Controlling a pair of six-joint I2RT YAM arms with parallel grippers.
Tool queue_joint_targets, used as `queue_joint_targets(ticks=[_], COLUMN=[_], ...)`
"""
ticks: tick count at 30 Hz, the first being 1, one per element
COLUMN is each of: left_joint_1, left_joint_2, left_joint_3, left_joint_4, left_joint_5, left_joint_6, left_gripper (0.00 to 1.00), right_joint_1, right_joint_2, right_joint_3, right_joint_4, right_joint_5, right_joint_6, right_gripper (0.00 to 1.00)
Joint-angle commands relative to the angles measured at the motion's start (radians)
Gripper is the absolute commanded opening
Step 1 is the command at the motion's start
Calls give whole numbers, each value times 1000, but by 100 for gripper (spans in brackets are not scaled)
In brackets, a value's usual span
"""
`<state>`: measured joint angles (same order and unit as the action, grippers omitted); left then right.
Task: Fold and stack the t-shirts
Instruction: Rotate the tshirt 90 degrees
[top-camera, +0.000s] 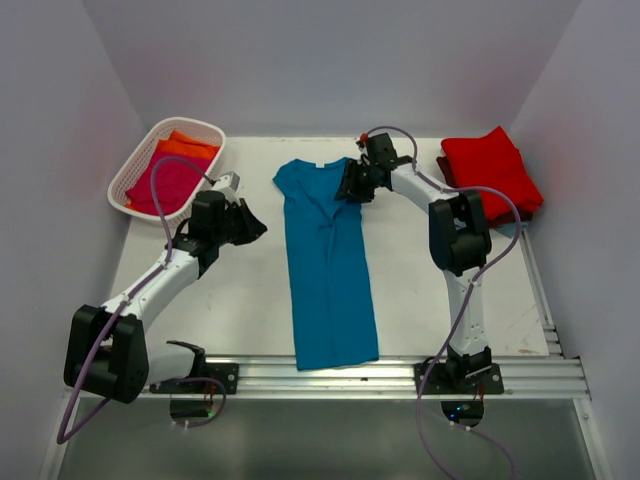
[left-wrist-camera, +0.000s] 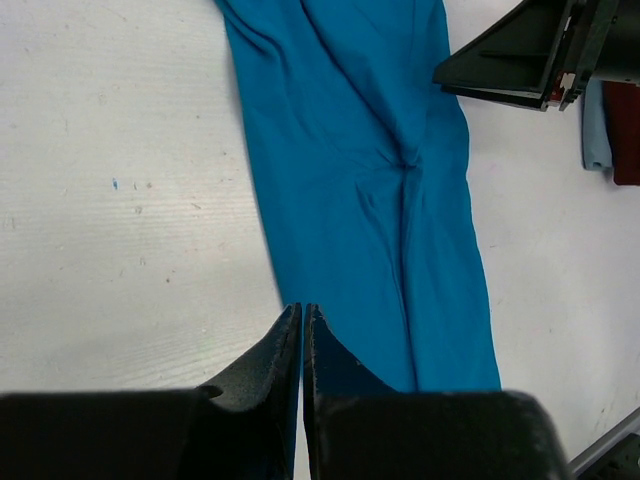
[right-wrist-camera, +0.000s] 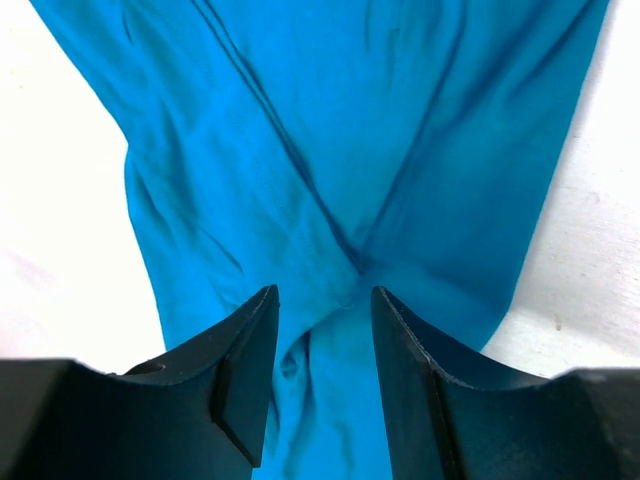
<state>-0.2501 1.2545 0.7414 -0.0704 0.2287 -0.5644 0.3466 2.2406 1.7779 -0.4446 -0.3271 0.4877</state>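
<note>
A teal blue t-shirt (top-camera: 328, 260) lies folded lengthwise into a long strip down the middle of the table, collar at the far end. It also shows in the left wrist view (left-wrist-camera: 370, 190) and the right wrist view (right-wrist-camera: 330, 150). My right gripper (top-camera: 350, 185) is open just above the shirt's upper right side (right-wrist-camera: 322, 300); nothing is held. My left gripper (top-camera: 255, 228) is shut and empty, left of the shirt over bare table (left-wrist-camera: 302, 312). Folded red shirts (top-camera: 492, 170) are stacked at the far right. Magenta (top-camera: 168, 185) and orange (top-camera: 185, 148) shirts lie in the basket.
A white lattice basket (top-camera: 135, 170) stands at the far left corner. A metal rail (top-camera: 400, 372) runs along the near edge. A light blue cloth edge (left-wrist-camera: 596, 125) peeks from under the stack at the right.
</note>
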Motion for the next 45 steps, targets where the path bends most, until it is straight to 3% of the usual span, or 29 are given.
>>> queue_joint_targets(ticks=[1,28,32,33,36,42,45], left_joint_1=[-3,-3,-3,-3,-3,-3,-3], left_joint_2=[-24,-29,-29,-29,-29,-36,-38], left_joint_3=[-7,-10,-10,-11,-13,-14,-14], left_joint_4=[6,7,4,4,1,-2,-2], left_joint_5=[-19,-25,-26,-26,-28,-34,-34], left_joint_6=[-5,-2,-2,-2,1,4,6], left_gripper=[7,4,4,4,3,3,3], right_joint_1=[0,2,0,2,2,2,2], right_joint_2=[-27,25,30,33,36,33,27], right_joint_3=[2,-37,-41,-41,-43,-46,-51], right_joint_4=[46,72,84,86,93,90,87], right_joint_5=[-44,-32,-46,-49,-59,-58,-58], right_joint_6=[37,66,72,77,84,84,83], right_gripper=[45,42,32,21,12,17,25])
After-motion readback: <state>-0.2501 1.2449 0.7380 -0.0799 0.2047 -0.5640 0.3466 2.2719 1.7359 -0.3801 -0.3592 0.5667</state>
